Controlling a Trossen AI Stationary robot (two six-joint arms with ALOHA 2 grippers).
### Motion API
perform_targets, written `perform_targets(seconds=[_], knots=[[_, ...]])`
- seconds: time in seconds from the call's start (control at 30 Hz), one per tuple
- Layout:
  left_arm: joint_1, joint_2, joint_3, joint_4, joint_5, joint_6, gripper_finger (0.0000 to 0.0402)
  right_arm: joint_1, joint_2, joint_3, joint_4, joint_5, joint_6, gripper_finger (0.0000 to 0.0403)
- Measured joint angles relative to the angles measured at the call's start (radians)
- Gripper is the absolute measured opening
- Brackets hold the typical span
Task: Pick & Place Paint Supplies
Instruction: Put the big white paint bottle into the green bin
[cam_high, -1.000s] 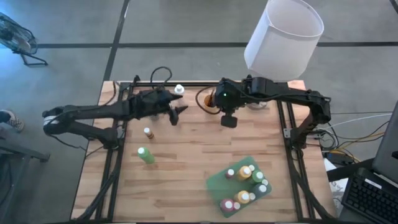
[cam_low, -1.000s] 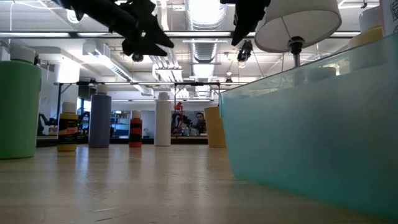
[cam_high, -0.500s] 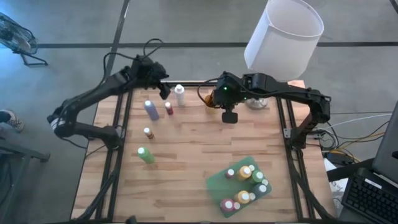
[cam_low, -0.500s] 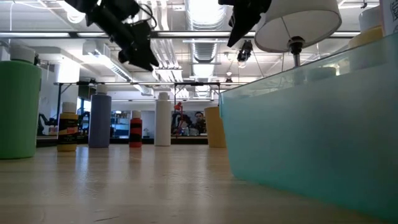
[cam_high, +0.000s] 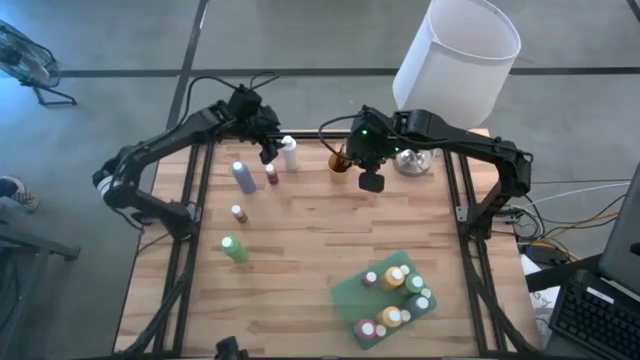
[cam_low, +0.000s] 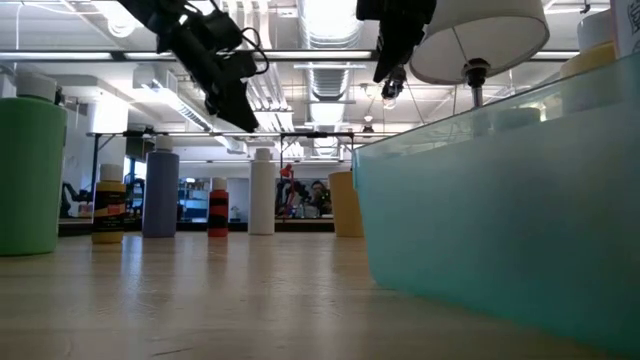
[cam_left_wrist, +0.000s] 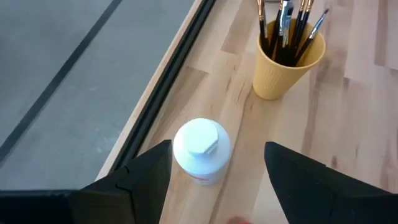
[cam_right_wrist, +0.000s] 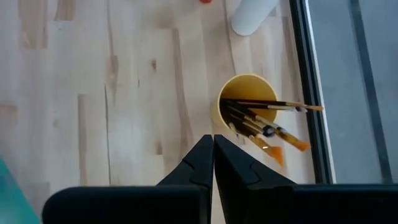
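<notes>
So in the high view the left pincer (cam_high: 268, 148) is hanging wide over the white bottle (cam_high: 290, 152) at upper centre of the table (cam_high: 300, 250), probably lining up a grab, while the green tray (cam_high: 350, 295) at lower right is already collecting bottles. Left wrist view: the white bottle (cam_left_wrist: 201, 151) is sitting between the spread fingers, brush cup (cam_left_wrist: 287, 61) beyond. Right wrist view: the right pincer (cam_right_wrist: 213, 149) is pinched closed and empty, hovering near that cup (cam_right_wrist: 245, 102).
</notes>
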Motion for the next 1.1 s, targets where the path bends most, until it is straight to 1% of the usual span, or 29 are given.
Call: perform_targets(seconds=[0.27, 0.53, 0.67, 1.1], knots=[[0.006, -0.002, 0.019, -0.089, -0.022, -0.004, 0.0259, 0.0, 0.0, -0.002, -0.007, 0.0, 0.005, 0.0008], [0.007, 0.012, 0.005, -0.09, -0.018, 0.002, 0.0259, 0.001, 0.0, -0.002, -0.004, 0.0, 0.005, 0.0008], [0.008, 0.026, -0.006, -0.058, -0.021, 0.008, 0.0259, 0.001, 0.0, -0.002, -0.003, 0.0, 0.005, 0.0008], [0.008, 0.1, -0.011, -0.052, -0.022, 0.03, 0.0259, 0.001, 0.0, -0.024, -0.003, 0.0, 0.003, 0.0008]])
